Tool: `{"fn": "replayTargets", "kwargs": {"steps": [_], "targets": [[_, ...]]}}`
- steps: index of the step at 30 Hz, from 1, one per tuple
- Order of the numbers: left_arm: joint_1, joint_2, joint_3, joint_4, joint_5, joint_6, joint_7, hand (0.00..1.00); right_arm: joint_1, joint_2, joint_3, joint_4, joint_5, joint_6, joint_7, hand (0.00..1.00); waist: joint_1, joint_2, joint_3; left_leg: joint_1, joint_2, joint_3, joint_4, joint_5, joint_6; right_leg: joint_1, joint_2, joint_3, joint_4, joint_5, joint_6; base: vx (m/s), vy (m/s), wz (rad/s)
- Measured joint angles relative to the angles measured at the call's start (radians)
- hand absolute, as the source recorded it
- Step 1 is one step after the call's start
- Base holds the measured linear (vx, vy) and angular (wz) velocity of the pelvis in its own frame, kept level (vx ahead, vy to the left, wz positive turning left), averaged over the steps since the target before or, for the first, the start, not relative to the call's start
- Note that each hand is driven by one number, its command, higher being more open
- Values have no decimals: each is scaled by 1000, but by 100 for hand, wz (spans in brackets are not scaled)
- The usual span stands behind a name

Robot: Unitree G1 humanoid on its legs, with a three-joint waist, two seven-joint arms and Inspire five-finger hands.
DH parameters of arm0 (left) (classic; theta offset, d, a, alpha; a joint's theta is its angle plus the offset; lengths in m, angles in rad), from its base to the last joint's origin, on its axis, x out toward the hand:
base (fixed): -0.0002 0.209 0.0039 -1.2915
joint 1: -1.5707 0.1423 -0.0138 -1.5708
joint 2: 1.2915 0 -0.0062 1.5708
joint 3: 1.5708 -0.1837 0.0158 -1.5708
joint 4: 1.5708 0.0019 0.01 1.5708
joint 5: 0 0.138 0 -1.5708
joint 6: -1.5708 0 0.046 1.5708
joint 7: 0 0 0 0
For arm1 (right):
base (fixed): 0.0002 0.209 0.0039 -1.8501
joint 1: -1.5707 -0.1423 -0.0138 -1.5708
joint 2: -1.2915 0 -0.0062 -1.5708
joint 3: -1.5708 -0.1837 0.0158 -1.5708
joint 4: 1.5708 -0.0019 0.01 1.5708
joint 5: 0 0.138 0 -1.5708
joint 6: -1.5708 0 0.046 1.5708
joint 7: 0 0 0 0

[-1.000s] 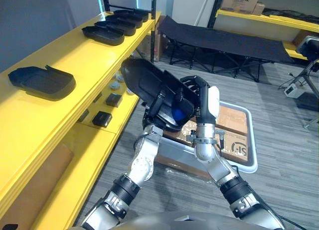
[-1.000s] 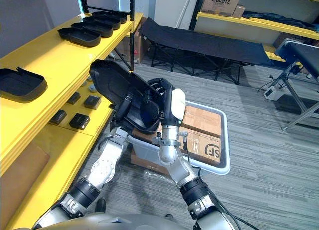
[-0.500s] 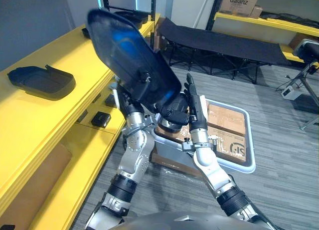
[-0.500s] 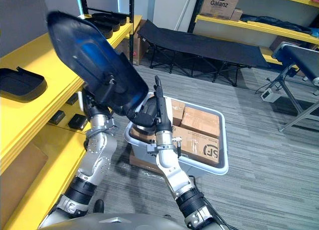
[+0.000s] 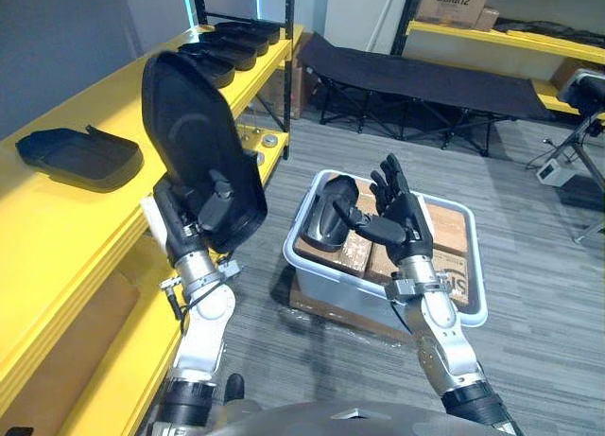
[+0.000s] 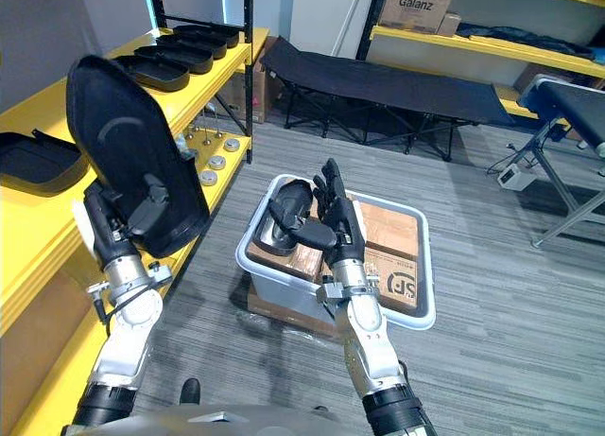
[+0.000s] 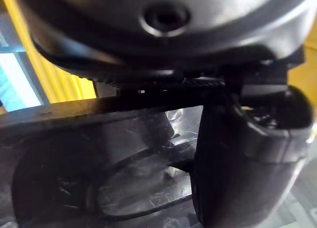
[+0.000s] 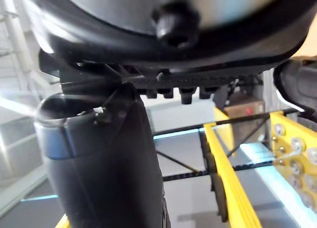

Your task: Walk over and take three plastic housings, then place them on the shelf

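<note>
My left hand (image 5: 201,220) is shut on the lower end of a large black plastic housing (image 5: 197,148), which stands upright beside the yellow shelf (image 5: 113,105). The left wrist view has the thumb (image 7: 242,159) pressed on the housing's glossy inner face (image 7: 99,173). My right hand (image 5: 399,215) is open with straight fingers, empty, raised over the grey bin (image 5: 475,308). A second black housing (image 5: 331,209) leans in that bin's left end. On the shelf top lies one housing (image 5: 80,154), and several more (image 5: 213,53) sit at the far end.
The bin holds cardboard boxes (image 5: 440,233) and stands on a cardboard box on the grey floor. Small parts (image 6: 216,162) lie on the lower shelf level. A black folding cot (image 5: 425,77) stands behind, and a further yellow rack (image 5: 510,39) is at the back right.
The right hand let go of the housing, opened and drew back over the bin. The left hand swung the housing up and leftward toward the shelf, now upright.
</note>
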Motion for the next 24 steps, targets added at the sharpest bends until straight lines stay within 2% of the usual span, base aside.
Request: {"fn": "replayTargets", "kwargs": {"steps": [1, 4, 7, 11, 12, 15, 17, 19, 21, 23, 24], "targets": [[11, 0, 7, 0, -26, -24, -27, 0, 2, -12, -1, 0, 0, 7, 17, 100, 3, 7, -1, -10, -1, -7, 0, 4, -1, -4, 0, -9, -1, 1, -1, 10, -8, 13], [28, -1, 12, -13, -30, -36, -74, 0, 1, -30, 1, 4, 0, 17, 40, 100, 20, 22, -7, -27, -5, -34, 3, 13, 0, -1, 0, -38, -1, -2, 0, 23, -19, 27], [105, -9, 27, -92, -55, -49, -133, 0, -3, -29, 22, 18, 1, 17, 44, 100, 39, 33, -7, -41, -13, -85, 3, 17, 0, 25, 0, -92, -1, -11, 8, 38, -34, 47], [204, -24, 130, -205, -122, -57, -205, 0, -12, -29, 38, 61, -6, 17, 48, 100, 96, 38, -7, -63, -27, -163, 3, 20, -4, 58, 2, -177, 3, -41, 7, 29, -43, 55], [218, -29, 153, -216, -141, -64, -216, 0, -13, -29, 39, 61, -8, 17, 47, 100, 102, 40, -8, -69, -29, -174, 3, 21, -4, 60, 2, -188, 4, -45, 7, 37, -45, 53], [291, -61, 252, -249, -233, -96, -244, 0, -43, -29, 50, 90, -11, 17, 30, 100, 152, 43, -8, -80, -37, -201, 4, 24, -6, 63, 0, -213, 20, -58, 11, 37, -19, 28], [317, -69, 283, -249, -271, -98, -258, 0, -57, -29, 55, 96, -12, 17, 10, 100, 170, 43, -8, -78, -40, -213, 4, 24, -6, 64, -4, -221, 45, -73, 14, 23, -20, 19], [349, -83, 287, -250, -289, -98, -276, 0, -72, -29, 59, 96, -10, 19, 8, 100, 174, 45, -7, -74, -43, -221, 5, 25, -5, 58, -12, -222, 84, -96, 16, 12, -23, 17], [367, -86, 270, -250, -304, -97, -307, 0, -86, -30, 58, 96, -8, 23, 14, 100, 175, 44, 11, -83, -53, -223, 53, 11, 10, 63, -23, -229, 122, -121, 11, -21, -2, 18], [360, -85, 241, -250, -304, -96, -332, 0, -88, -31, 58, 96, -8, 32, 28, 100, 168, 53, 23, -123, -62, -181, 137, -24, 54, 82, -27, -256, 141, -135, 9, -46, 21, 40], [352, -85, 223, -250, -304, -96, -351, 0, -87, -37, 57, 96, -8, 35, 28, 100, 155, 62, 35, -138, -58, -137, 162, -31, 90, 103, -27, -286, 141, -138, 13, -72, 21, 63]]}}
